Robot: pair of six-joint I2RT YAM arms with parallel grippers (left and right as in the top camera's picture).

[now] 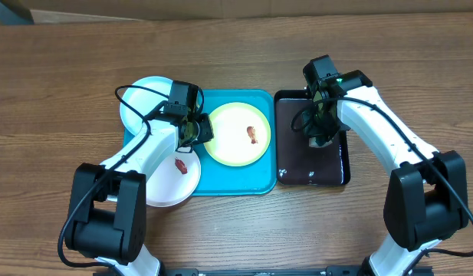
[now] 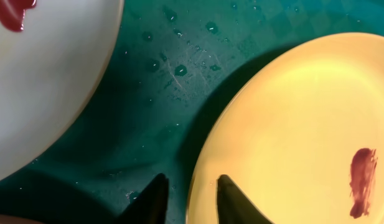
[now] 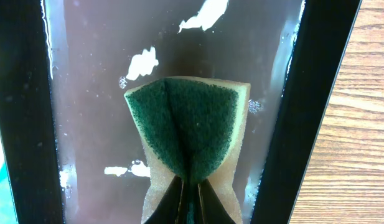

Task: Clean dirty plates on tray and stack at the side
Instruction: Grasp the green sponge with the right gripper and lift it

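Left fingers astride plate rim, tray crosswise

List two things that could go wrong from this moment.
The left end effector straddles the rim of the yellow-green plate over the wet turquoise tray; the plate may slide away as it closes. The right end effector pinches the sponge across its middle; scrubbing might pull it loose.

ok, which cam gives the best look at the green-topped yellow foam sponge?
Right wrist: the green-topped yellow foam sponge fills the lower middle of the frame, pinched into a fold by the right gripper over the glossy black tray. Overhead, that gripper hides nearly all of it. Left wrist shows none of it.
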